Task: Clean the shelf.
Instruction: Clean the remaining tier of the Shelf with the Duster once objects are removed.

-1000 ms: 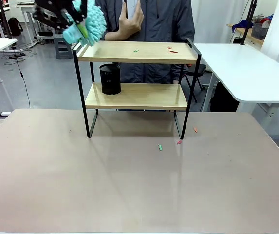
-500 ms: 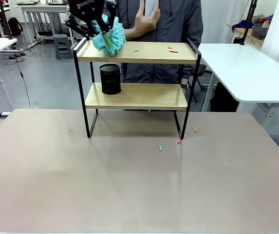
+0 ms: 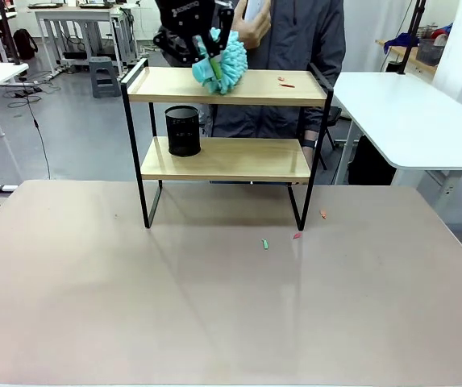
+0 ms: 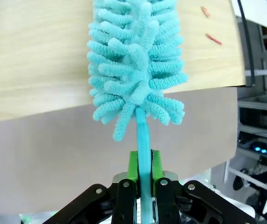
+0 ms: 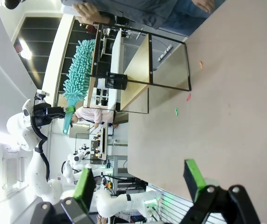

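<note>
Gripping a teal chenille duster (image 3: 224,64) by its thin handle, the left tool (image 3: 211,50) holds the fluffy head on the top board of the shelf (image 3: 166,85), about midway along it. The two-tier shelf stands at the far side of the tan tabletop (image 3: 214,314), directly in front of a person (image 3: 303,32) whose raised hand (image 3: 255,20) is just behind the duster.

The left wrist view brings the grip up close: both green pads (image 4: 133,164) are clamped on the handle, and the duster head lies across the pale wood, well apart from two red scraps (image 4: 213,38) near the board's end.

The front view adds what that close-up leaves out: a black mesh pen cup (image 3: 182,131) on the lower board at its left end, and three small scraps on the tabletop near the shelf's right leg, one green (image 3: 265,243), one red (image 3: 297,235), one orange (image 3: 323,214).

The right wrist view, rolled sideways, shows the right tool (image 5: 139,182) over the tabletop, well away from the shelf, its jaws spread wide with nothing between them.
</note>
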